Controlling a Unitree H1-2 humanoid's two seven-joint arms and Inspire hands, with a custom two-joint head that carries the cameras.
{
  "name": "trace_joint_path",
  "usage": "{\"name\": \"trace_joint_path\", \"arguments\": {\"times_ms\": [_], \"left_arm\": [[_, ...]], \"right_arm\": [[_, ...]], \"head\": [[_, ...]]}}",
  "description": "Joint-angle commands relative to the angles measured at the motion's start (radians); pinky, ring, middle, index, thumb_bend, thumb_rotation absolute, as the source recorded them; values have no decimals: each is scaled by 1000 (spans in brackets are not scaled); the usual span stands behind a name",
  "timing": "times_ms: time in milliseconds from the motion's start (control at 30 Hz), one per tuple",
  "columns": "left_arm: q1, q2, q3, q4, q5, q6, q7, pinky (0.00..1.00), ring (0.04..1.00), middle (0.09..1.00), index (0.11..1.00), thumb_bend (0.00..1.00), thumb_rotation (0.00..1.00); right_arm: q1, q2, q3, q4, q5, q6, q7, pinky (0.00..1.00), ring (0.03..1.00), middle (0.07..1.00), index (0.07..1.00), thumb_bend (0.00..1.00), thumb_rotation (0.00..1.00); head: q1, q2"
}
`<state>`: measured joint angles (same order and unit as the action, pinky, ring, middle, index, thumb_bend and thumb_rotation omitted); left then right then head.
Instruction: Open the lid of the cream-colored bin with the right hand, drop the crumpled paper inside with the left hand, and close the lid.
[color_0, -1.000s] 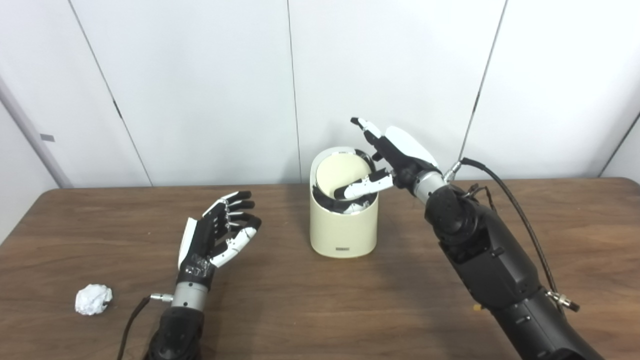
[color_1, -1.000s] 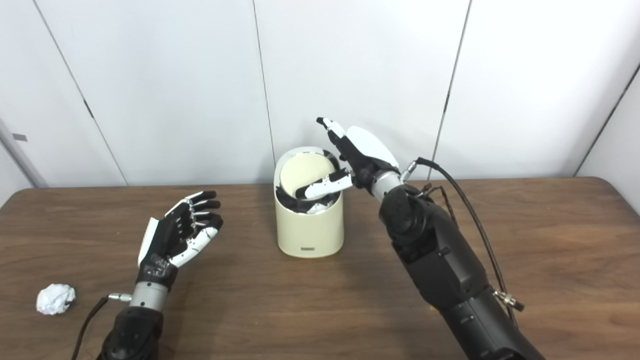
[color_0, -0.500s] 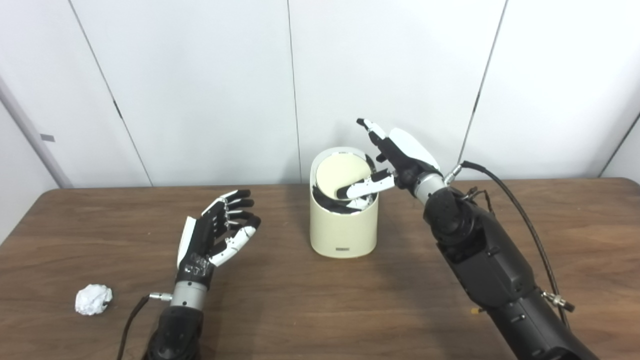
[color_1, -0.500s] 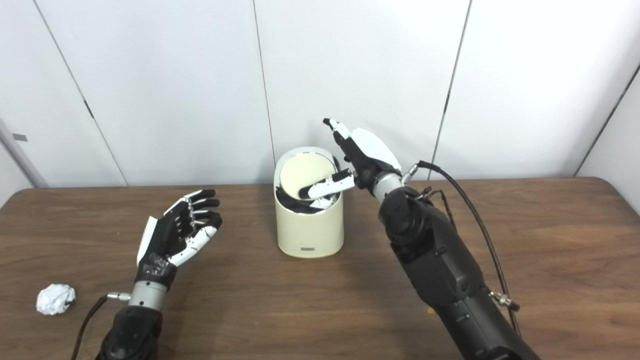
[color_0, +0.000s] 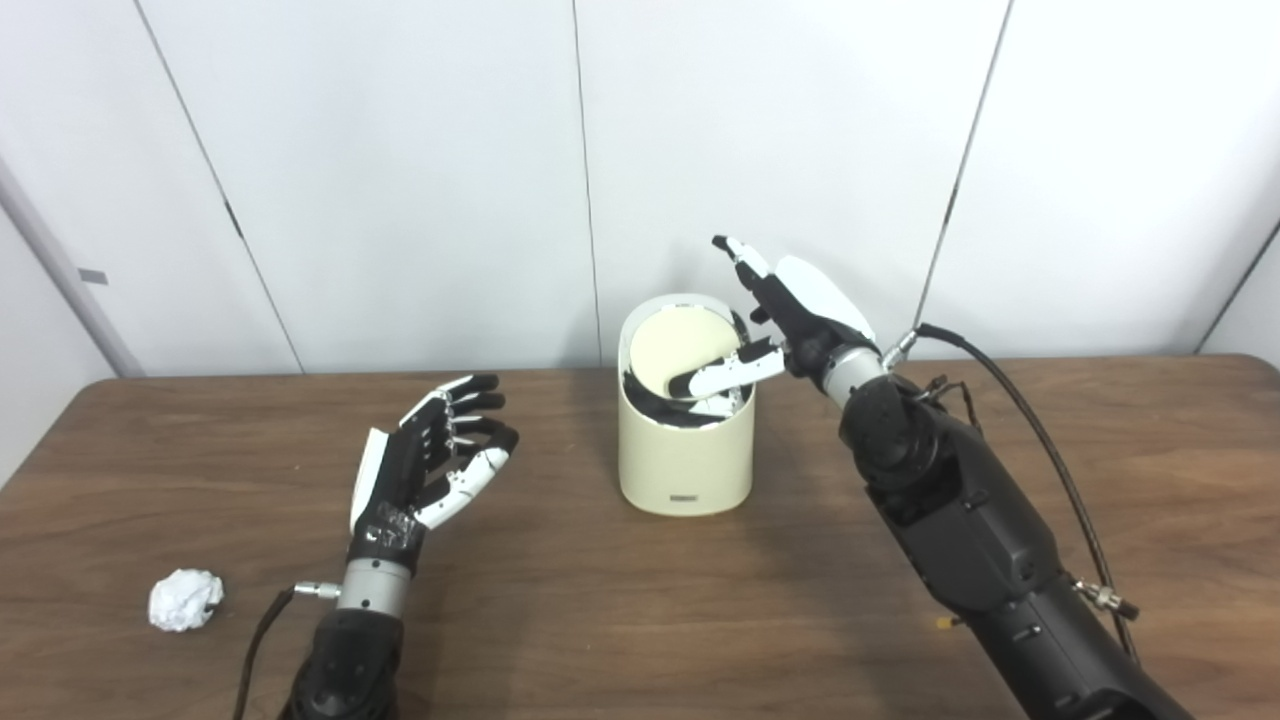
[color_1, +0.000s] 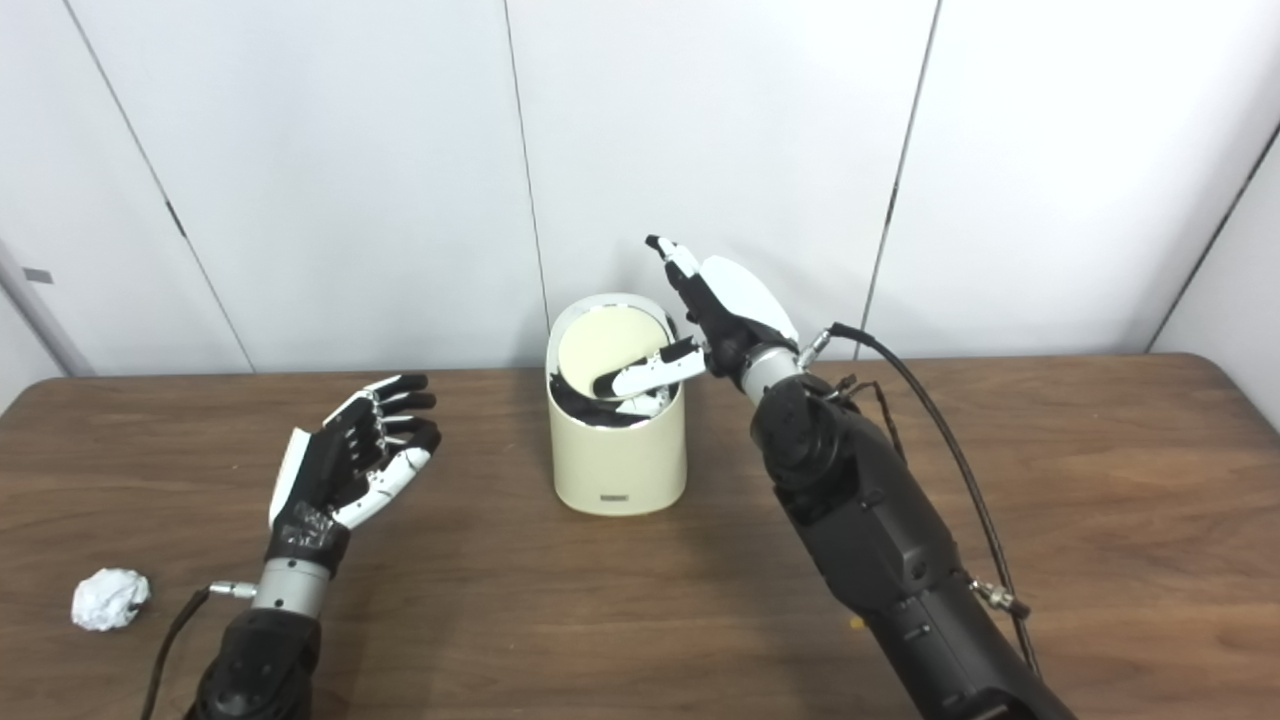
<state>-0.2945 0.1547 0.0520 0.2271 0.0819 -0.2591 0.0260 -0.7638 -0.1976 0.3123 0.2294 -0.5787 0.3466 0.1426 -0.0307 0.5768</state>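
Cream-colored bin stands on the brown table near its far edge, its round lid lying shut inside the rim. Right hand, beside the bin's upper rim, reaches its thumb over the opening and against the lid, its other fingers spread upward, gripping nothing. Left hand hovers well left of the bin, palm toward the bin, fingers apart and empty. Crumpled paper lies on the table farther left of the bin, beyond the left hand.
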Motion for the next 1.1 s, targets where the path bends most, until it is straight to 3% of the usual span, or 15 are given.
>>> {"name": "trace_joint_path", "arguments": {"times_ms": [0, 300, 700, 733, 800, 967, 1067], "left_arm": [[-24, 7, 5, -38, -1, -15, 4, 522, 657, 731, 773, 631, 388], [-20, 5, 6, -37, -11, -21, 1, 524, 661, 734, 774, 617, 370], [-14, 6, 7, -49, -8, -9, 5, 528, 666, 732, 777, 627, 387], [-14, 6, 7, -49, -8, -10, 4, 529, 666, 732, 777, 629, 388], [-13, 7, 7, -50, -7, -10, 4, 529, 665, 730, 776, 632, 389], [-15, 8, 8, -46, -13, -12, 0, 528, 662, 729, 775, 633, 391], [-18, 9, 10, -39, -17, -17, -1, 524, 658, 726, 775, 636, 392]], "right_arm": [[-51, -7, 8, -3, -25, -30, -16, 751, 936, 1000, 1000, 974, 413], [-65, -21, 44, 10, -73, -24, -23, 779, 938, 1000, 1000, 975, 402], [-73, -60, 119, -3, -196, -18, -7, 806, 916, 995, 999, 961, 313], [-70, -59, 110, -9, -185, -22, -9, 808, 916, 996, 999, 960, 316], [-67, -54, 82, -31, -153, -22, -8, 799, 917, 996, 1000, 913, 421], [-75, -4, -99, -123, 63, -43, -11, 781, 938, 985, 993, 881, 554], [-80, 5, -167, -202, 126, -7, 9, 727, 922, 980, 999, 842, 540]], "head": [[-1, 2], [-2, 8], [-1, 15], [-1, 15], [0, 19], [0, 18], [-1, 16]]}}
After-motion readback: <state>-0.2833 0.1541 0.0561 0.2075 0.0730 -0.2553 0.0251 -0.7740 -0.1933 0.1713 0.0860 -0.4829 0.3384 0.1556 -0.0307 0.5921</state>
